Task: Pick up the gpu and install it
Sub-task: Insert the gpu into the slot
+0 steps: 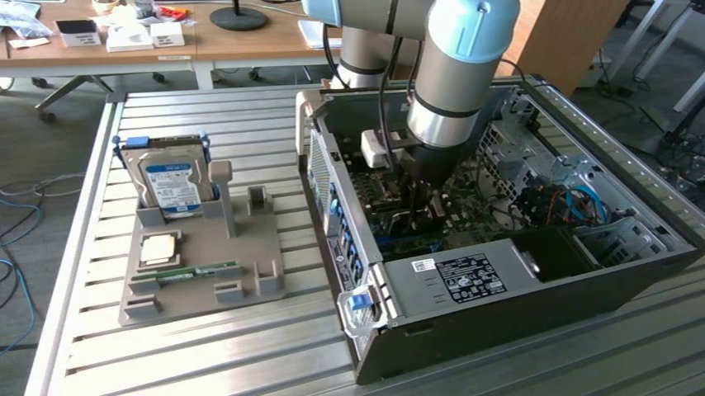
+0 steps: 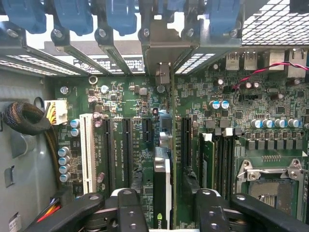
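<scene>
Setting: slatted metal counter point(image 1: 220, 346) in an office, with wooden desks behind at 11 o'clock.
Exterior view, case: open computer case point(image 1: 496, 247) lies on its side at the exterior view's right, motherboard exposed.
Exterior view, arm: robot arm point(image 1: 451, 74) reaches straight down into the case, its dark gripper point(image 1: 424, 216) low over the motherboard near the case's middle.
Exterior view, holder: grey parts tray point(image 1: 198, 264) sits at 9 o'clock from the case, carrying an upright hard drive point(image 1: 171, 183) with a blue-white label, a processor chip point(image 1: 160, 247) and a narrow RAM stick point(image 1: 187, 275).
Wrist view, board: green motherboard point(image 2: 120, 106) with black expansion slots, a white slot point(image 2: 87, 152) and an empty processor socket point(image 2: 270, 181).
Wrist view, gpu: gpu point(image 2: 163, 188) stands on edge between the black fingers point(image 2: 128, 212), its bracket end running toward the case's rear slot openings, in line with a slot.
Fingers: part open, one on each side of the gpu.
</scene>
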Robot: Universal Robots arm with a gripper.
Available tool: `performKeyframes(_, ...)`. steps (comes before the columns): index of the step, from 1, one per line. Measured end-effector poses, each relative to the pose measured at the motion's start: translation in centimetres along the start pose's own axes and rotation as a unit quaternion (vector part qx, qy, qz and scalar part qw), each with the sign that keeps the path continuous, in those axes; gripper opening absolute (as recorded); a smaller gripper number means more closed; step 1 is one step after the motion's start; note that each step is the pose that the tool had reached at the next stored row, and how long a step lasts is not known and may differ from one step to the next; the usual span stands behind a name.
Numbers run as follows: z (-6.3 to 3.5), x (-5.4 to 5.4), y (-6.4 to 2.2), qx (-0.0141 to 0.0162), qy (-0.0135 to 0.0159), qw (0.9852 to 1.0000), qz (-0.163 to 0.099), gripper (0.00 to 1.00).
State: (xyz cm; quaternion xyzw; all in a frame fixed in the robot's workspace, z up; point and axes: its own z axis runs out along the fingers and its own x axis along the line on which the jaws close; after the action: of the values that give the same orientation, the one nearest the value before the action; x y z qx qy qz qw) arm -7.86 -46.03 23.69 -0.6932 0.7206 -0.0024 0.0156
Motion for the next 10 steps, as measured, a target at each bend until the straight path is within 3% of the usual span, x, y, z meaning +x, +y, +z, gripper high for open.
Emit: performKeyframes(10, -1.01, 0.0, -0.02, 0.0000, 0.0000, 1.0000, 0.000, 0.46)
